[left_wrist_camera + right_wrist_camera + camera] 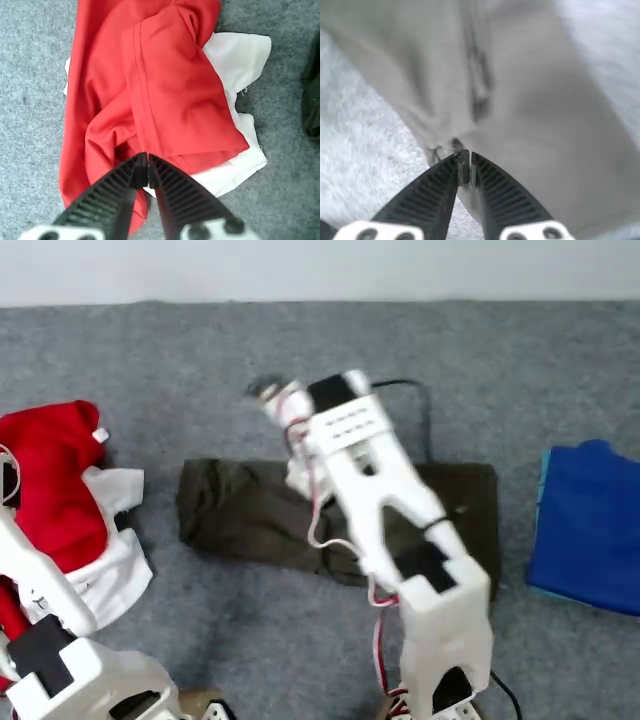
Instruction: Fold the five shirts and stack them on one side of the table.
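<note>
A dark olive shirt (240, 515) lies spread across the middle of the grey table. My right gripper (292, 472) is over its middle. In the right wrist view the right gripper (465, 162) is shut above the olive shirt (530, 110). A crumpled red shirt (50, 480) lies on a white shirt (115, 570) at the left. My left gripper (148, 162) hangs shut just above the red shirt (165, 90), with nothing seen between its fingers. The white shirt (240, 55) sticks out from under the red one.
A folded blue shirt (590, 525) lies at the right edge of the table, with a teal edge showing under it. Bare grey table (200, 370) stretches along the far side. A black cable (425, 410) trails behind the right arm.
</note>
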`<control>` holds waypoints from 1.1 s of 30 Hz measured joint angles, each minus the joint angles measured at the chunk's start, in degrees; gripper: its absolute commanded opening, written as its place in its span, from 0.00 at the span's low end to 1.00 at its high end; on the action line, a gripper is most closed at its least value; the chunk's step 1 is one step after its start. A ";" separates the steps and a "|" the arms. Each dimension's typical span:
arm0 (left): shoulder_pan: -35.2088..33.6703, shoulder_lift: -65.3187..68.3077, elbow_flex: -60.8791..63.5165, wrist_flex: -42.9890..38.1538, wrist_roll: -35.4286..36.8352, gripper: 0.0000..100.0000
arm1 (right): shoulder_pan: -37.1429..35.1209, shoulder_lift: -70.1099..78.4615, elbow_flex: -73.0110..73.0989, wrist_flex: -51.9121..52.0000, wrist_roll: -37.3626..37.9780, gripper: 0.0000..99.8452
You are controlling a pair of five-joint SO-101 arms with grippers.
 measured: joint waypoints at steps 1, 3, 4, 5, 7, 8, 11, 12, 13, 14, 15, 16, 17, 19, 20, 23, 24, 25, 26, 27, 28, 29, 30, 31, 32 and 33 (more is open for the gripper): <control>0.00 0.00 0.00 0.00 0.00 0.02 | 1.93 -2.02 1.41 0.00 -0.79 0.02; 0.00 0.00 0.00 0.00 0.00 0.02 | 5.89 -5.10 4.75 0.00 -1.23 0.02; 0.00 0.00 0.00 0.09 0.00 0.02 | 7.65 -6.42 6.77 0.00 -1.41 0.02; 0.00 0.00 0.00 0.09 0.00 0.02 | 9.32 -7.56 8.79 0.00 -1.58 0.02; 0.00 0.00 0.00 0.09 0.00 0.02 | 12.48 -9.76 12.57 0.00 -2.02 0.06; 0.00 0.00 0.00 0.09 0.00 0.02 | 14.24 -10.90 14.33 -0.35 -2.37 0.09; 0.00 0.00 0.00 0.09 0.00 0.02 | 20.22 -13.63 18.64 -2.55 -4.57 0.20; 0.00 0.00 0.00 0.09 0.00 0.02 | 21.89 -14.15 19.96 -3.43 -4.84 0.23; 0.00 0.00 0.00 0.09 0.00 0.02 | 23.21 -14.59 21.54 -4.75 -5.19 0.24; 0.00 0.00 0.00 0.09 0.00 0.02 | 24.35 -14.95 23.03 -6.15 -5.36 0.24; 0.18 0.00 0.00 0.09 0.00 0.02 | 25.41 -14.95 24.70 -7.47 -5.45 0.24; 0.44 0.00 0.00 0.09 0.00 0.02 | 26.37 -14.95 26.46 -8.97 -5.54 0.24; 0.88 0.00 0.00 0.09 0.00 0.02 | 27.16 -14.95 28.40 -10.81 -5.54 0.24; 1.58 0.00 0.00 0.09 0.00 0.02 | 28.84 -14.95 32.18 -14.77 -5.54 0.25; 1.93 0.00 0.00 0.09 0.00 0.02 | 29.80 -14.95 34.02 -16.79 -5.54 0.25; 2.99 0.00 0.00 0.09 0.00 0.02 | 32.00 -14.95 38.51 -22.95 -5.54 0.25; 3.43 0.00 0.00 0.09 0.00 0.02 | 32.09 -14.95 39.74 -24.79 -5.54 0.25; 3.78 0.00 0.00 0.09 0.00 0.02 | 32.09 -14.95 40.88 -26.73 -5.54 0.25; 4.22 0.00 0.00 0.09 0.00 0.02 | 32.00 -14.95 42.02 -28.48 -5.54 0.25; 4.66 0.00 0.00 0.09 0.00 0.02 | 32.09 -14.95 43.08 -30.07 -5.54 0.25; 5.01 0.00 0.00 0.09 0.00 0.02 | 32.26 -14.95 44.22 -31.47 -5.54 0.24; 5.19 0.00 0.00 0.09 0.00 0.02 | 32.53 -14.95 45.19 -32.70 -5.54 0.24; 5.36 0.00 0.00 0.09 0.00 0.02 | 32.62 -14.95 46.33 -33.93 -5.54 0.24; 5.36 0.00 0.00 0.09 0.00 0.02 | 32.62 -14.95 46.95 -35.08 -5.54 0.24; 5.36 0.00 0.00 0.09 0.00 0.02 | 32.44 -14.86 47.21 -35.87 -5.54 0.24; 5.36 0.00 0.00 0.09 0.00 0.02 | 32.44 -14.68 47.21 -36.40 -5.54 0.24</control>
